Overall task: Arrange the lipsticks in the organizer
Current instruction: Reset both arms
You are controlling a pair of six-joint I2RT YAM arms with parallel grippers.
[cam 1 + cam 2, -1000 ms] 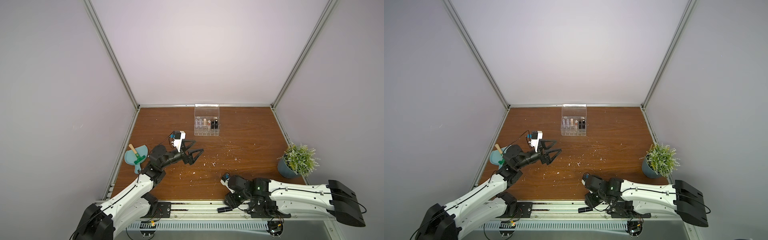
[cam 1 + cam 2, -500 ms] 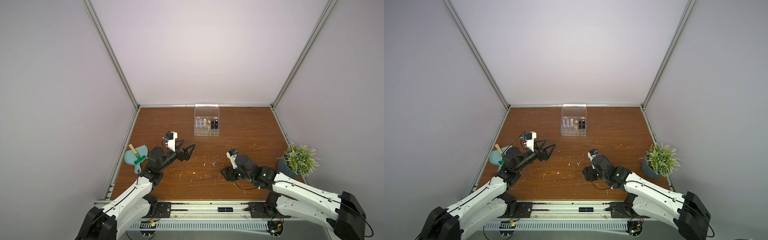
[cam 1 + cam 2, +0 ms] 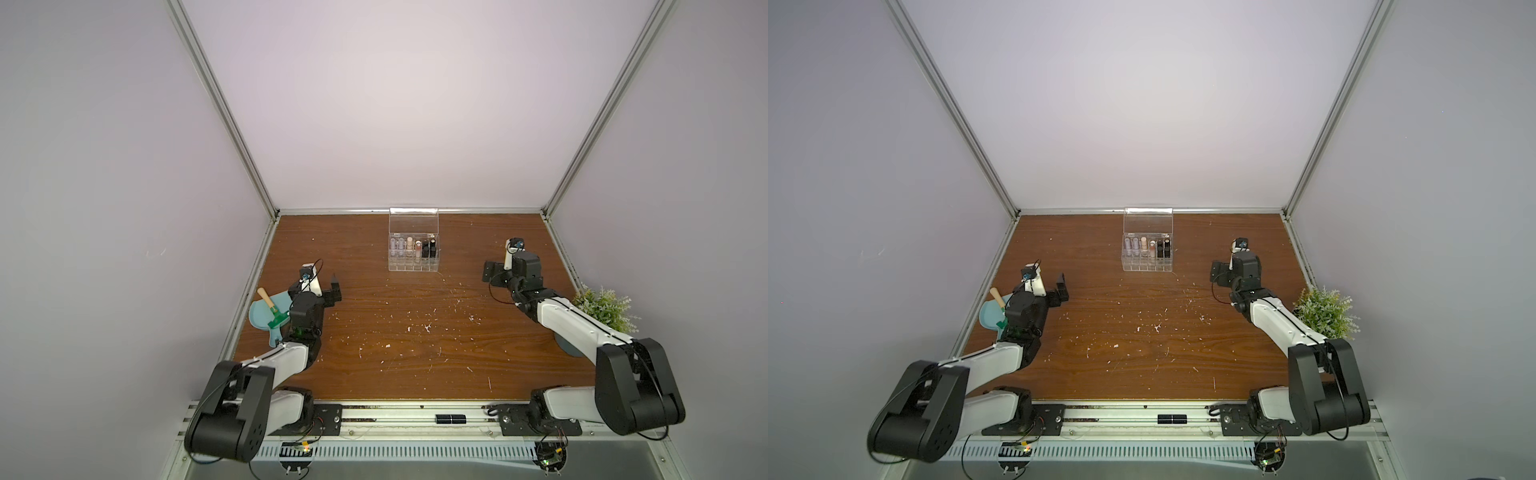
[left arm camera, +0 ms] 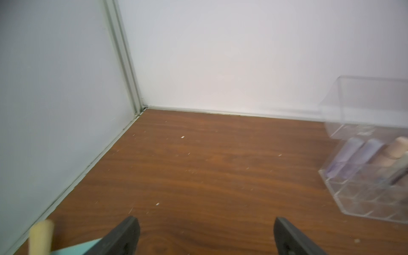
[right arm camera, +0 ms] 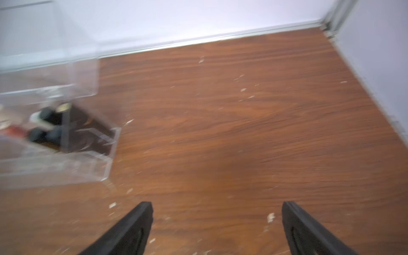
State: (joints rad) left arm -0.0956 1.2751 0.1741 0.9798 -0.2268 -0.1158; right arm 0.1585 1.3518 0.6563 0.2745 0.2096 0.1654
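While left gripper (image 4: 205,220) and right gripper (image 5: 216,204) gape empty, flecks (image 3: 427,328) dot the wooden tabletop (image 3: 415,370); pale walls (image 3: 395,104) surround it.

Upright lipsticks (image 3: 409,247) in lid-up clear organizer (image 3: 413,266)

organizer (image 3: 413,266): back centre | lipsticks (image 3: 415,248): in organizer | brush (image 3: 271,308): on dustpan (image 3: 257,318), left | plant (image 3: 604,307): right

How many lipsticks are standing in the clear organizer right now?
6 visible in the organizer's rear cells, left to right: two lilac tubes, a beige tube, a pink tube, two black tubes. More may be hidden behind them.
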